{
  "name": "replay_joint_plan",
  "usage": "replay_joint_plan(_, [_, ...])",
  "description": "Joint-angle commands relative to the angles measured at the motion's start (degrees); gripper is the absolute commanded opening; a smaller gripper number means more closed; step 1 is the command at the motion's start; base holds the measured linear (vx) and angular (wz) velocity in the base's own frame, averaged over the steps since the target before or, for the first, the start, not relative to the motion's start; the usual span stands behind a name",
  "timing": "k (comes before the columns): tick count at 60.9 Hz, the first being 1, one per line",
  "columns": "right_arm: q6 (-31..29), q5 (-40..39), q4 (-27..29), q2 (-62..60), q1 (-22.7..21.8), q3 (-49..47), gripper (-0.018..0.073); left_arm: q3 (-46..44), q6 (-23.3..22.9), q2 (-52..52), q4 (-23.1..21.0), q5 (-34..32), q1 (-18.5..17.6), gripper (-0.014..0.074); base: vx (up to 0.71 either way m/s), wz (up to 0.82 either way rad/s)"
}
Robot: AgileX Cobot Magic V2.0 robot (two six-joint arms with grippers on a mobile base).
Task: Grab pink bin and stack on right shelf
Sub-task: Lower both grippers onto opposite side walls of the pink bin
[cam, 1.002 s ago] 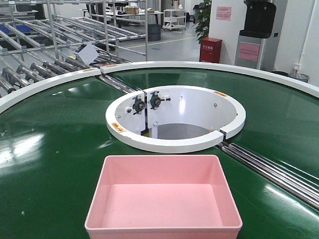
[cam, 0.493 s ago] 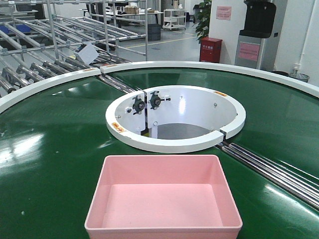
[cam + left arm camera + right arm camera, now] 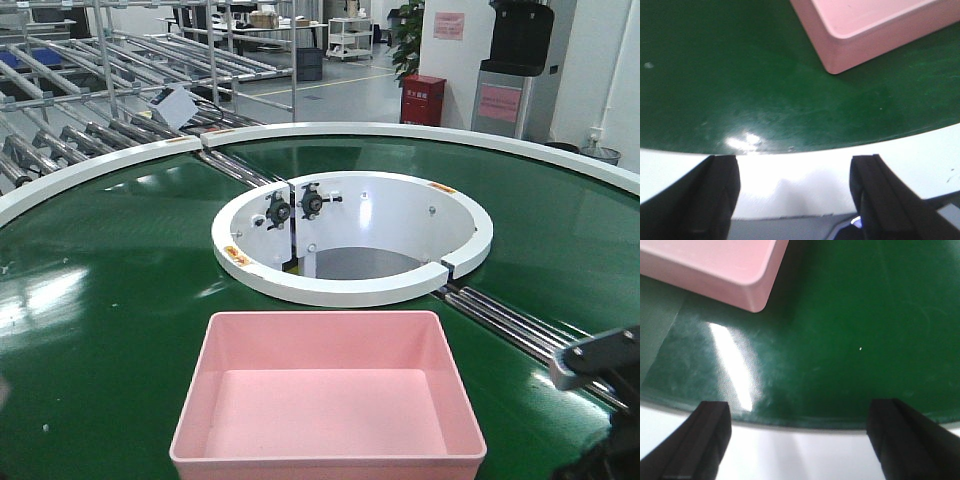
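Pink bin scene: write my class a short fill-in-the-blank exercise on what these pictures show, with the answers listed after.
1. The pink bin rests on a shiny ____ conveyor surface.
2. Nothing lies inside the bin; it is ____.
3. In the wrist views, the left gripper and the right gripper both hold nothing, with jaws ____.
4. Beyond the bin, the belt curves around a round ____ ring.

Missing words: green; empty; open; white.

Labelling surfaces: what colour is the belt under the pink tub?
The curved conveyor belt is glossy dark green, clearest in the front-facing view.
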Motion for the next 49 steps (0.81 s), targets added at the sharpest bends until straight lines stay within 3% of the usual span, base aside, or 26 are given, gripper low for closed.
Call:
replay_joint_plan(1, [-0.6,-0.9,-0.7,3.4,0.0,-5.8,0.062,-5.3,0.2,5.4,-0.8,-3.0,-1.8,0.059,0.0,0.0])
replay_joint_plan(23, [1.9,7.1,-0.1,20.6,0.0,-24.0,0.0566,-23.6,-3.1,27.3,-1.0,-1.5,-2.2,0.0576,0.0,0.0])
replay_joint_plan(36, [0.5,7.0,2.8,25.9,0.4,-30.6,0.0566,-30.9,-5.6,34.7,-3.0,-2.6,-2.2,0.0576,0.0,0.0])
replay_joint_plan(49, [4.3,9.6,-2.2,32.5,4.2,-39.6,0.0566,-39.9,-8.4,41.5,-3.2,-0.3,-4.1,0.0576,0.0,0.0])
